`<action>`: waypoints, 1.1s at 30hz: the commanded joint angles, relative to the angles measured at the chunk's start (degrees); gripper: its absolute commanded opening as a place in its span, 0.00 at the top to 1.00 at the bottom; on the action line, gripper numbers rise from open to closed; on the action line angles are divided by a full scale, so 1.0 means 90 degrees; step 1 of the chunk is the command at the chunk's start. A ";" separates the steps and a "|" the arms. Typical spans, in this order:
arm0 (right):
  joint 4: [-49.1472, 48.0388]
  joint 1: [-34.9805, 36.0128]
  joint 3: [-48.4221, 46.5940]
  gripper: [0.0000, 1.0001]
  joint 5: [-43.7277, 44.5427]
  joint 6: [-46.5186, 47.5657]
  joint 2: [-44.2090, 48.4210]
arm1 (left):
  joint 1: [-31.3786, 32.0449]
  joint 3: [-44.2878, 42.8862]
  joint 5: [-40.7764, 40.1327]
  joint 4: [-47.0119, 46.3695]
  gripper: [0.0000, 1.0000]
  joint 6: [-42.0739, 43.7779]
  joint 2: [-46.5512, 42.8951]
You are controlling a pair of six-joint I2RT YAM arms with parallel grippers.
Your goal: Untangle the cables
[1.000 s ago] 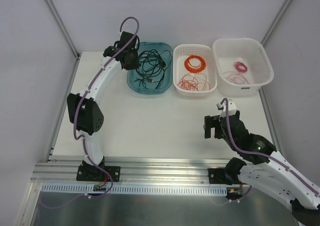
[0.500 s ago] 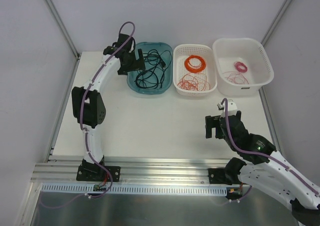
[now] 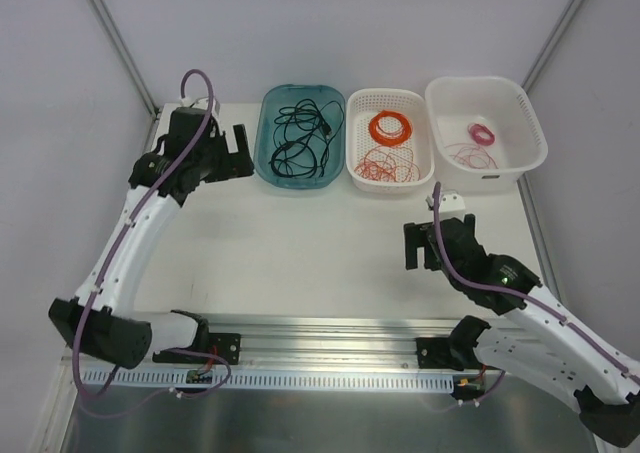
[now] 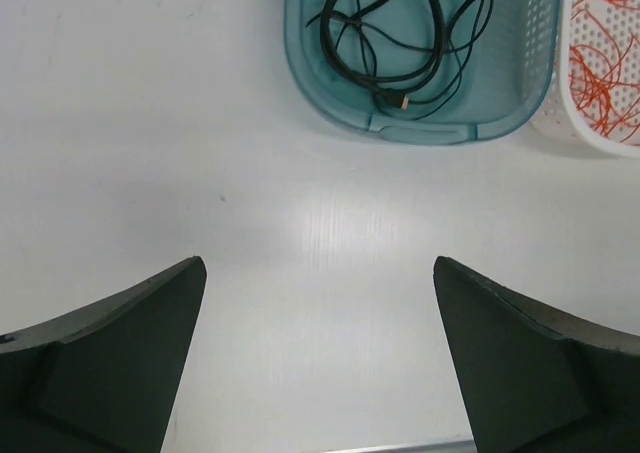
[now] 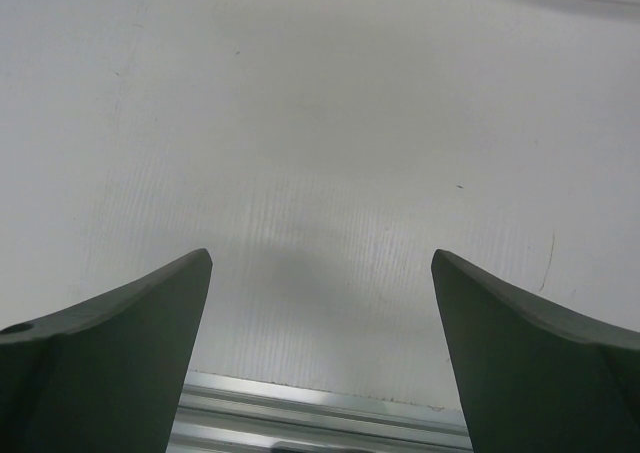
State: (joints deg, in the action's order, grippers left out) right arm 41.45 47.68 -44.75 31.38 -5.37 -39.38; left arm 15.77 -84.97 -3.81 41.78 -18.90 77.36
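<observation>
The cables lie apart in three baskets. A black cord (image 3: 300,133) is loosely piled in the teal basket (image 3: 262,163). A loose orange-red wire (image 3: 385,166) sits in the middle white basket (image 3: 354,163). A thin pinkish wire (image 3: 466,156) rests in the right white basket (image 3: 535,138). My left gripper (image 3: 240,153) hangs open and empty just left of the teal basket. In the left wrist view, the left gripper (image 4: 318,265) faces bare table, with the black cord (image 4: 385,33) ahead. My right gripper (image 3: 418,248) stands open over the table's right front; the right wrist view shows the right gripper (image 5: 321,257) empty.
A neat orange ring coil (image 3: 390,126) shares the middle basket, and a small pink ring coil (image 3: 483,133) shares the right one. An aluminium rail (image 3: 330,333) runs along the near table edge. Frame posts rise at the back corners.
My left gripper opened and drew back leftward out of the teal basket, leaving the black cord inside. The right arm shifted only slightly.
</observation>
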 commanded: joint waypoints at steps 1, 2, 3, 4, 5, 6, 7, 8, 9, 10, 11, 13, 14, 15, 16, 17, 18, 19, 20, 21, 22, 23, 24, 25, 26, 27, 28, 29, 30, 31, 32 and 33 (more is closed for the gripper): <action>-0.0074 -0.0267 -0.0456 0.03 -0.0193 -0.0185 -0.0321 | 0.0035 0.1069 -0.0435 0.0045 0.01 0.0322 -0.1356; -0.0084 -0.0549 -0.0486 0.03 -0.0311 -0.0195 -0.0361 | 0.0035 0.1304 -0.0523 0.0036 0.01 0.0332 -0.1679; -0.0084 -0.0706 -0.0535 0.03 -0.0399 -0.0243 -0.0400 | 0.0035 0.1761 -0.0659 0.0045 0.01 0.0342 -0.2339; -0.0075 -0.0872 -0.0584 0.03 -0.0507 -0.0273 -0.0429 | 0.0035 0.1978 -0.0738 0.0045 0.01 0.0351 -0.2694; -0.0026 -0.1251 -0.0700 0.03 -0.0701 -0.0273 -0.0439 | 0.0035 0.2173 -0.0816 0.0045 0.01 0.0351 -0.3045; 0.0003 -0.1439 -0.0759 0.03 -0.0790 -0.0263 -0.0420 | 0.0025 0.2359 -0.0952 0.0045 0.01 0.0351 -0.3407; 0.0091 -0.1624 -0.0818 0.03 -0.0849 -0.0244 -0.0391 | 0.0025 0.2661 -0.1021 0.0055 0.01 0.0361 -0.4116; 0.0159 -0.1964 -0.0973 0.03 -0.0859 -0.0205 -0.0304 | 0.0035 0.2799 -0.1080 0.0055 0.01 0.0361 -0.4461; 0.0218 -0.2132 -0.1052 0.03 -0.0859 -0.0147 -0.0245 | 0.0035 0.2926 -0.1167 0.0065 0.01 0.0361 -0.4813; 0.0276 -0.2279 -0.1150 0.03 -0.0859 -0.0030 -0.0167 | 0.0025 0.3130 -0.1303 0.0055 0.01 0.0371 -0.5416; 0.0451 -0.2532 -0.1238 0.03 -0.0782 0.0020 -0.0098 | 0.0035 0.3200 -0.1382 0.0084 0.01 0.0371 -0.5693; 0.0705 -0.2738 -0.1530 0.03 -0.0558 0.0175 0.0184 | 0.0035 0.3337 -0.1587 0.0191 0.01 0.0352 -0.6455; 0.0784 -0.2836 -0.1618 0.03 -0.0431 0.0225 0.0292 | 0.0035 0.3357 -0.1636 0.0230 0.01 0.0342 -0.6689; 0.0882 -0.2837 -0.1784 0.03 -0.0275 0.0254 0.0573 | 0.0035 0.3396 -0.1685 0.0299 0.01 0.0332 -0.7098; 0.0960 -0.2837 -0.1843 0.03 0.0046 0.0283 0.0721 | 0.0025 0.3415 -0.1744 0.0328 0.01 0.0332 -0.7305; 0.1106 -0.2837 -0.1902 0.03 0.0194 0.0371 0.0906 | 0.0025 0.3416 -0.1822 0.0358 0.01 0.0322 -0.7490; 0.1165 -0.2837 -0.1932 0.03 0.0311 0.0420 0.1082 | 0.0025 0.3416 -0.1851 0.0396 0.01 0.0341 -0.7657; 0.1272 -0.2827 -0.1951 0.03 0.0516 0.0469 0.1471 | 0.0025 0.3387 -0.1871 0.0465 0.01 0.0351 -0.7948; 0.1321 -0.2837 -0.1961 0.03 0.0624 0.0566 0.1649 | 0.0035 0.3367 -0.1910 0.0504 0.01 0.0351 -0.8067; 0.1361 -0.2837 -0.1951 0.03 0.0683 0.0567 0.1834 | 0.0035 0.3338 -0.1910 0.0543 0.01 0.0342 -0.8291; 0.1429 -0.2837 -0.1922 0.03 0.0771 0.0770 0.2232 | 0.0035 0.3318 -0.1920 0.0572 0.01 0.0342 -0.8390; 0.1439 -0.2837 -0.1912 0.03 0.0762 0.0888 0.2420 | 0.0025 0.3308 -0.1959 0.0602 0.01 0.0332 -0.8478; 0.1459 -0.2837 -0.1893 0.03 0.0762 0.0957 0.2625 | 0.0035 0.3289 -0.1978 0.0621 0.01 0.0332 -0.8556; 0.1468 -0.2847 -0.1854 0.03 0.0714 0.1006 0.2956 | 0.0025 0.3289 -0.1979 0.0651 0.01 0.0332 -0.8566; 0.1468 -0.2837 -0.1834 0.03 0.0674 0.1035 0.3133 | 0.0025 0.3289 -0.1988 0.0670 0.01 0.0342 -0.8789; 0.1468 -0.2837 -0.1815 0.03 0.0606 0.1084 0.3289 | 0.0035 0.3298 -0.2046 0.0690 0.01 0.0332 -0.8888; 0.1468 -0.2837 -0.1776 0.03 0.0567 0.1104 0.3581 | 0.0025 0.3308 -0.2076 0.0709 0.01 0.0322 -0.8927; 0.1468 -0.2837 -0.1756 0.03 0.0518 0.1143 0.3700 | 0.0025 0.3318 -0.2115 0.0719 0.01 0.0322 -0.8967; 0.1468 -0.2837 -0.1746 0.03 0.0489 0.1172 0.3798 | 0.0025 0.3328 -0.2183 0.0719 0.01 0.0312 -0.9035; 0.1478 -0.2837 -0.1727 0.03 0.0440 0.1182 0.3905 | 0.0035 0.3337 -0.2222 0.0719 0.01 0.0312 -0.9064; 0.1488 -0.2837 -0.1717 0.03 0.0440 0.1182 0.4071 | 0.0035 0.3337 -0.2252 0.0748 0.01 0.0303 -0.9084; 0.1478 -0.2827 -0.1707 0.03 0.0411 0.1172 0.4150 | 0.0035 0.3347 -0.2262 0.0748 0.01 0.0312 -0.9103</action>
State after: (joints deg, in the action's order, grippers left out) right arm 54.24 22.37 -60.77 35.48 3.09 -3.64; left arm 15.79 -55.02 -21.89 48.62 -16.84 0.14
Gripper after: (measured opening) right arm 0.969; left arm 0.992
